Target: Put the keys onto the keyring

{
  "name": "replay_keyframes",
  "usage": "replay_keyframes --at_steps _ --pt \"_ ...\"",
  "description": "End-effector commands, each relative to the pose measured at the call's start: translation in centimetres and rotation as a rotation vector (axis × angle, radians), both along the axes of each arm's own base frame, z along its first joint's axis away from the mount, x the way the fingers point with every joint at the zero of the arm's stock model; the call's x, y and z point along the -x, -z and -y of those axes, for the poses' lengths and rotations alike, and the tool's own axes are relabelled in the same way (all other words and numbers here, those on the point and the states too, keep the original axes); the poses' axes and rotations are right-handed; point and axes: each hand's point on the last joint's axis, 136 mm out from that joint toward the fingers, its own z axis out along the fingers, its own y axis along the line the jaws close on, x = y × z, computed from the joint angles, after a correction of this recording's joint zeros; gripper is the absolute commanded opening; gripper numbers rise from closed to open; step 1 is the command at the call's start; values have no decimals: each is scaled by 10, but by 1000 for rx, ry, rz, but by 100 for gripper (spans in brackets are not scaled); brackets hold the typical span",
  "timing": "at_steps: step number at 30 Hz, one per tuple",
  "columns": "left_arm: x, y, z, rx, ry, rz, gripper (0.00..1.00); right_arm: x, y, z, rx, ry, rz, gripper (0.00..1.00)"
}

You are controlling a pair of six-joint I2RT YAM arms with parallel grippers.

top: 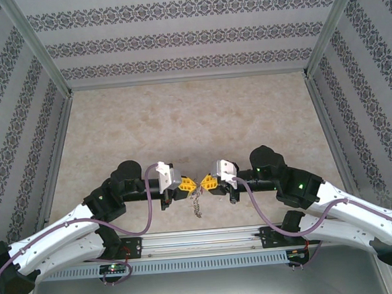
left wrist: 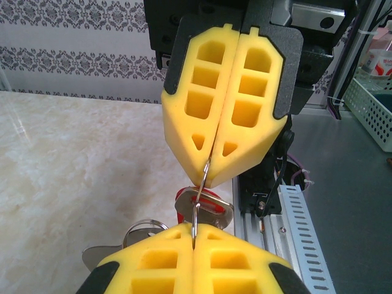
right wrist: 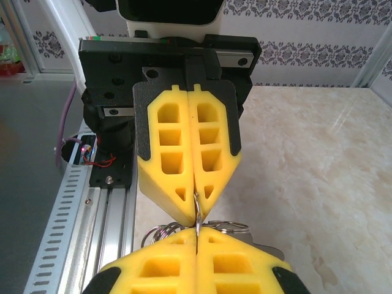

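At lower centre, the left gripper (top: 187,184) and right gripper (top: 207,182) are each pinching the thin keyring (left wrist: 198,202), risking it slipping free if either tugs, dropping the keys (left wrist: 211,211).

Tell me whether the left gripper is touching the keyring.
Touching. The left wrist view shows the keyring running straight into the seam of the shut left gripper, pinched there with no gap.

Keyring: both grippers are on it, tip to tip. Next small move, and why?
Probably a slight counter-twist of the two wrists to spread the ring's coils. The left gripper and right gripper are both shut on the thin keyring wire, tips nearly touching, with the keys dangling below. I can't see an open gap for threading.
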Motion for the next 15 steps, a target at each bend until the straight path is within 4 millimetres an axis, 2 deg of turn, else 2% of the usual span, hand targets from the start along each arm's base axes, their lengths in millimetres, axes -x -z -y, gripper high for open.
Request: replay_keyframes --at_steps 1,15 --pt "4 -16 1 48 18 40 0 4 -1 -2 -16 -29 -22 0" --pt "4 -16 1 48 19 38 0 1 -2 0 -17 -10 -8 0"
